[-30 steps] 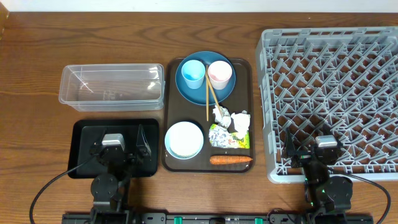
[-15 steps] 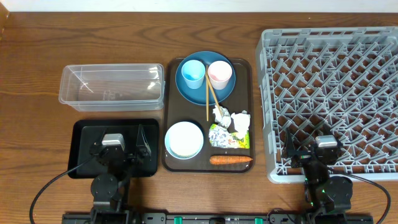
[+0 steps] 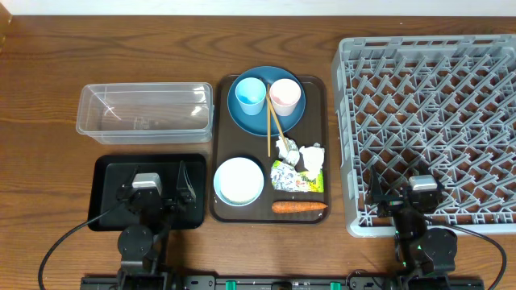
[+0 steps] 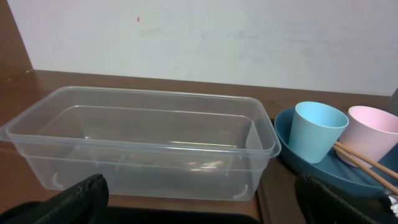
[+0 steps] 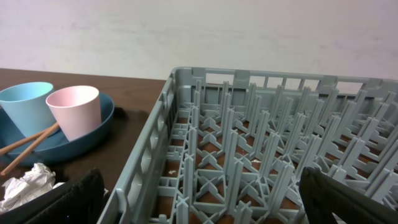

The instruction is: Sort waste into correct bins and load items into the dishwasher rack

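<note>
Overhead, nothing had moved; left pincer (image 3: pixel 149 173) and right pincer (image 3: pixel 422 176) stayed apart, empty; crumpled paper (image 3: pixel 311 158), ahead between them, untouched; sorting unstarted.

The left arm sits folded low, left of the brown tray (image 3: pixel 222 141), with its left hand (image 3: pixel 151 181) pointing away from the base. Its fingers (image 4: pixel 81 198) are spread wide and hold nothing. Right of the tray, the right arm sits the same way. The right hand (image 3: pixel 407 193) has its fingers (image 5: pixel 68 199) equally parted and holding nothing.
</note>
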